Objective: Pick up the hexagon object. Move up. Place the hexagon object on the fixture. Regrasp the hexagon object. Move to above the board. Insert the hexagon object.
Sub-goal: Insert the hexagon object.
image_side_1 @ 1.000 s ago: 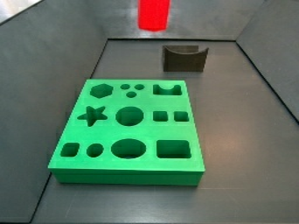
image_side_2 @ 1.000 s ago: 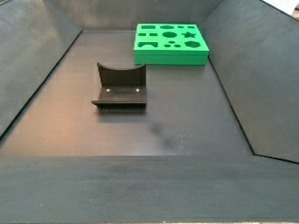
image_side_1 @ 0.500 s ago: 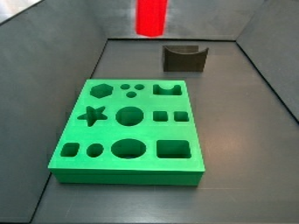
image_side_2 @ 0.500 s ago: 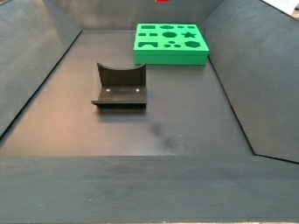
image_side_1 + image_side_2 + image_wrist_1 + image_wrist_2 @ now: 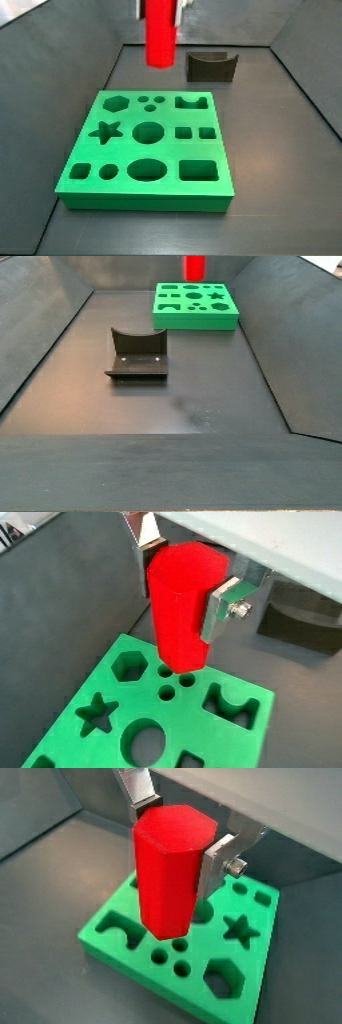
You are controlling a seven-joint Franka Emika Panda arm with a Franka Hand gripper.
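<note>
Pincer [image 5: 185, 572] grips hexagon object [image 5: 179, 607]; upper part cropped.

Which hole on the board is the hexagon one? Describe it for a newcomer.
Find the green board on the dark floor. Its hexagon hole is in the corner nearest the pincer holding the red hexagon object; it is six-sided, next to three small round holes.
</note>
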